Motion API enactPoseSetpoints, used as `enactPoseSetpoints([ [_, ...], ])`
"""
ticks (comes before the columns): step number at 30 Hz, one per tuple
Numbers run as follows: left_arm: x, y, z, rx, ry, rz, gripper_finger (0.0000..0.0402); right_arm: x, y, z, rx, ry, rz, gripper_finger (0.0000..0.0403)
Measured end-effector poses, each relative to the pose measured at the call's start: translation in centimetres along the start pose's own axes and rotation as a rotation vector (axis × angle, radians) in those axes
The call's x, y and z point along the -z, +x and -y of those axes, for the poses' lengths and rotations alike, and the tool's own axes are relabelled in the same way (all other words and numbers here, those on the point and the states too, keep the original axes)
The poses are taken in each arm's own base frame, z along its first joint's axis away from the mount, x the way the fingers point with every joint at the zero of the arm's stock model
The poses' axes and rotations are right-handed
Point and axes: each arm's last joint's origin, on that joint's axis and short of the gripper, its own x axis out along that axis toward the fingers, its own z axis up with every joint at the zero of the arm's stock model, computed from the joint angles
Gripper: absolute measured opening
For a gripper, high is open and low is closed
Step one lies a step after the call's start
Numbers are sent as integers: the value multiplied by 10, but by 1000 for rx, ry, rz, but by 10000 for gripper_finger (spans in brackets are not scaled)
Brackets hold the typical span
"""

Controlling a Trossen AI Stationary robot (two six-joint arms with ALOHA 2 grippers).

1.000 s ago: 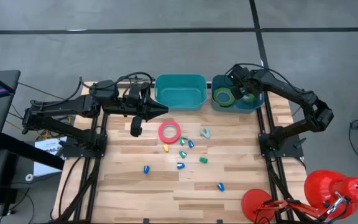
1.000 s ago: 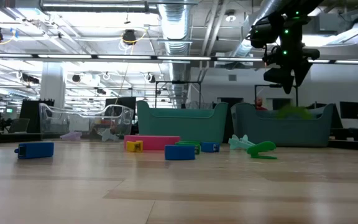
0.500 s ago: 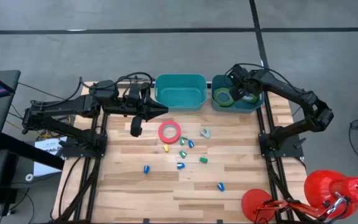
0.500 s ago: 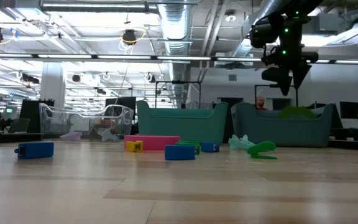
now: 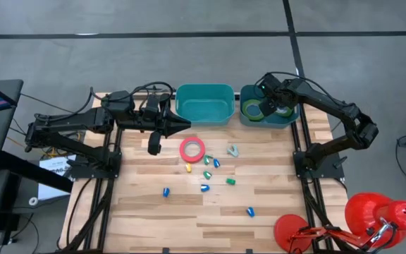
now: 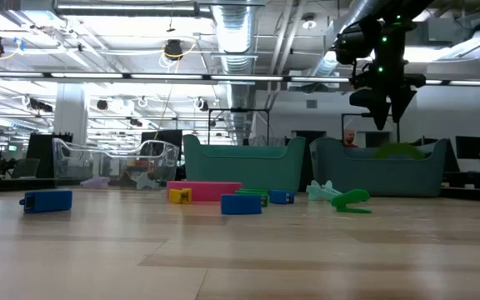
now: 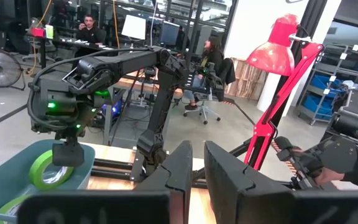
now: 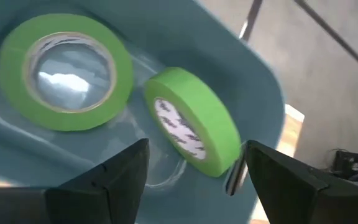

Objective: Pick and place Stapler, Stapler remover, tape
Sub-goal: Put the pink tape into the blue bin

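Note:
Two green tape rolls lie in the right teal bin (image 5: 270,124). One roll (image 8: 64,71) lies flat on the bin's floor. The other (image 8: 194,127) stands tilted on its edge against the bin's wall. My right gripper (image 8: 194,186) hangs open above them, pointing steeply down, and touches neither. The pink-red tape roll (image 5: 192,149) lies flat on the table near the middle. A pale green stapler remover (image 5: 232,150) lies to its right, and small coloured staplers (image 5: 206,173) lie scattered nearby. My left gripper (image 5: 186,125) is shut and level, left of the pink roll, high above the table.
A second teal bin (image 5: 204,87) stands left of the first at the far edge. A red desk lamp (image 5: 379,212) is clamped at the near right corner. More small pieces (image 5: 250,211) lie toward the near edge. People sit in the room beyond the table.
My right gripper has turned a little at the wrist while staying above the right bin. The green roll under it, blurred a second ago in the low view, now rests still in the bin.

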Motion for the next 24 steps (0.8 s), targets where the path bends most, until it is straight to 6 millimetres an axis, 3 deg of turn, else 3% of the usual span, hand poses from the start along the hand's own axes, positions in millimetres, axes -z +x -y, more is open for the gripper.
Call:
enactPoseSetpoints([
  [5,0,0,0,0,0,0,34,1,-7,-10,-58,-29,32,256],
  [12,0,0,0,0,0,0,34,7,-32,-32,-181,-105,152,237],
  [24,0,0,0,0,1,-1,34,39,-82,-72,-471,-299,290,209],
])
